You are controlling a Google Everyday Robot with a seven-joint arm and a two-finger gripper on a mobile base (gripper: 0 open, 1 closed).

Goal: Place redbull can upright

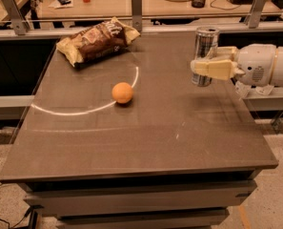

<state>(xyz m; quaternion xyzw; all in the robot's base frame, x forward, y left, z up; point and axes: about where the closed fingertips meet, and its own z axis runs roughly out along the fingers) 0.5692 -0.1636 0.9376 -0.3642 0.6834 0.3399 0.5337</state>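
The redbull can (206,44) is a slim silver can, standing upright over the right part of the table (146,137). My gripper (211,68) reaches in from the right, and its cream fingers (217,69) are shut around the can's lower half. The can's base is clearly above the tabletop, not touching it.
An orange (122,93) lies near the table's middle. A brown chip bag (97,41) lies at the back left. A metal rail with posts (136,4) runs behind the table, and a desk with clutter stands beyond it. The table's right edge is just below my arm.
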